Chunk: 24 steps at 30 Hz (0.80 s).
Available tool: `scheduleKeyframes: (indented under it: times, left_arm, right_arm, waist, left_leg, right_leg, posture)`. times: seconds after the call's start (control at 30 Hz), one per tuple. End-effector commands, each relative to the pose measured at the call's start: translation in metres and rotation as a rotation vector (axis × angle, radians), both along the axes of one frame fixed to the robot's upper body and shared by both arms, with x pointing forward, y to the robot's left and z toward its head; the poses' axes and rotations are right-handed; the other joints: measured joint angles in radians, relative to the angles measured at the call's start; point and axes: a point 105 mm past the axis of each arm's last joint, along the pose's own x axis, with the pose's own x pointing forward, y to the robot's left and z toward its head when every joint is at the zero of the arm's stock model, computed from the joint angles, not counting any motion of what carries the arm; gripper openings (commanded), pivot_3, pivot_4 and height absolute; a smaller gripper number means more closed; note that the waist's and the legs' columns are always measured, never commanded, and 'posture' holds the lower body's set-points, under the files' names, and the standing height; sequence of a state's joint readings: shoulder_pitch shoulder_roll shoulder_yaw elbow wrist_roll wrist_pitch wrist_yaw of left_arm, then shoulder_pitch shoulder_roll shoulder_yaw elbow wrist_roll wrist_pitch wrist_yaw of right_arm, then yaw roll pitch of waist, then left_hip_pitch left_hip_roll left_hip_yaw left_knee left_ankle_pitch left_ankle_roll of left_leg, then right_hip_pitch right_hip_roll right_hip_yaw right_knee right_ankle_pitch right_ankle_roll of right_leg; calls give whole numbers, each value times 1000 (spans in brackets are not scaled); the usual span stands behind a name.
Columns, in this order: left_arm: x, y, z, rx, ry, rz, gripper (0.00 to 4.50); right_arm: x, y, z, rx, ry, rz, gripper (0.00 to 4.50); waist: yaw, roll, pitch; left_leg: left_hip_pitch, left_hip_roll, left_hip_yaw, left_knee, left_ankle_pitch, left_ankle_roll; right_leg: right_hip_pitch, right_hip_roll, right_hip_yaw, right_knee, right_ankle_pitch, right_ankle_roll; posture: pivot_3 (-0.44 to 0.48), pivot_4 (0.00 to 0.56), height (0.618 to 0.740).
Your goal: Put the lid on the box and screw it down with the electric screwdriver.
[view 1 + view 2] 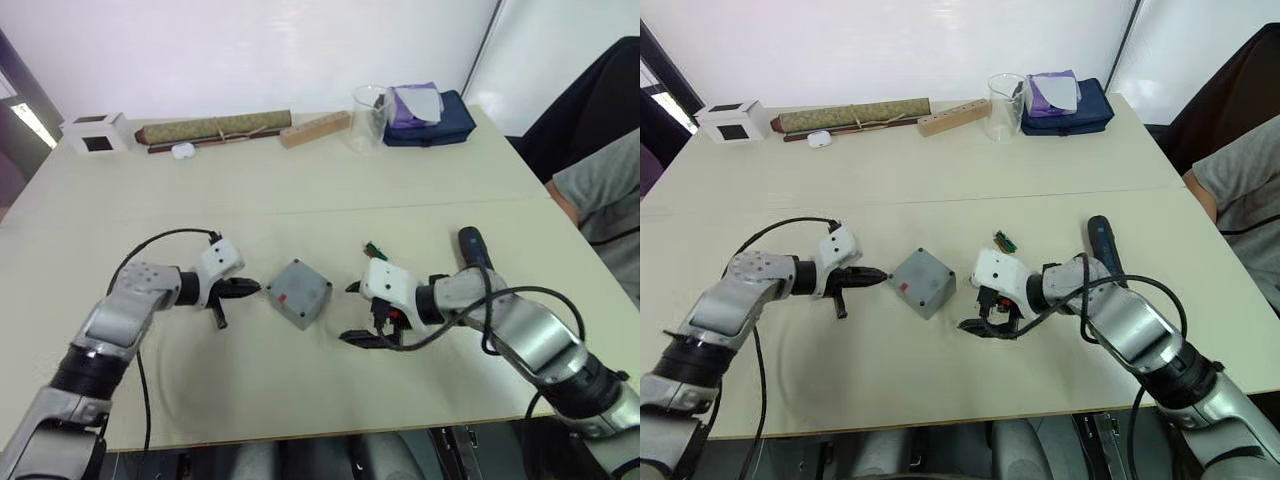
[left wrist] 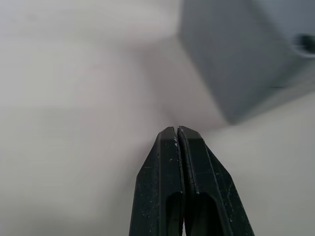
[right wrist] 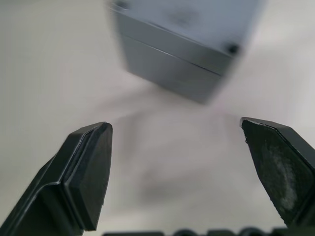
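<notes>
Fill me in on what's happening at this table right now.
A two-armed robot is working on a small square grey plastic box that sits on the pale table with its flat grey lid already on top. The left hand, fingers shut, points at the box's side with the red mark. The right hand is open and empty on the other side. The long black electric screwdriver lies untouched beyond the right arm.

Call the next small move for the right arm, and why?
Probably move the right gripper in toward the grey box and close it on the box. The lid already sits on the box; the seam shows in the right wrist view. The gripper is open, empty and short of the box, and the screwdriver lies untouched on the table.
</notes>
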<state>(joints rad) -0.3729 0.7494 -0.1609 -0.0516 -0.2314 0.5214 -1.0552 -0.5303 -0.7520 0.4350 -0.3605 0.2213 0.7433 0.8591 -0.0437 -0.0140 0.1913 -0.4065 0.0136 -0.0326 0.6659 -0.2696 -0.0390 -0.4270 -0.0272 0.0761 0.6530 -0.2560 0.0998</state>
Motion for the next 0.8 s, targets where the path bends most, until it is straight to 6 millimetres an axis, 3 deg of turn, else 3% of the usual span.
scheduleKeyframes:
  times: [0.03, 0.17, 0.33, 0.43, 0.8]
  left_arm:
    - [-20, -11, -3, -20, 55, -58, 0]
    - [-18, -24, -6, -30, 45, -67, 0]
    - [-8, -31, -1, -59, 0, -33, 0]
    - [-10, -34, -2, -65, -1, -32, 0]
    - [-14, -36, -2, -65, 24, -73, 0]
  right_arm:
    - [12, 17, 7, 38, -62, 36, 4483]
    - [2, 45, 8, 142, 33, 103, 4483]
    - [-28, 49, -3, 123, 112, 186, 4483]
    - [-36, 50, -5, 128, 128, 182, 4483]
    - [-32, 44, -9, 107, 111, 107, 4483]
  waist:
    - [-2, 0, 0]
    - [5, 0, 0]
    - [25, -1, -1]
    - [27, -1, -1]
    - [25, -1, -1]
  left_leg:
    - [0, 0, 0, 0, 0, 0]
    - [1, 0, -1, 0, 0, 0]
    - [0, -2, 0, 1, 0, 0]
    - [0, -2, -1, 1, 0, 0]
    - [1, -1, -1, 1, 0, 0]
  right_leg:
    - [0, 0, 0, 0, 0, 0]
    - [0, 1, 0, 1, 0, 0]
    - [1, -2, 0, 1, 0, 0]
    - [1, -1, 0, 1, 0, 0]
    - [1, 0, 0, 2, 0, 0]
  posture:
    - [0, 150, 740]
    - [0, 150, 740]
    - [0, 150, 740]
    - [0, 150, 740]
    - [0, 150, 740]
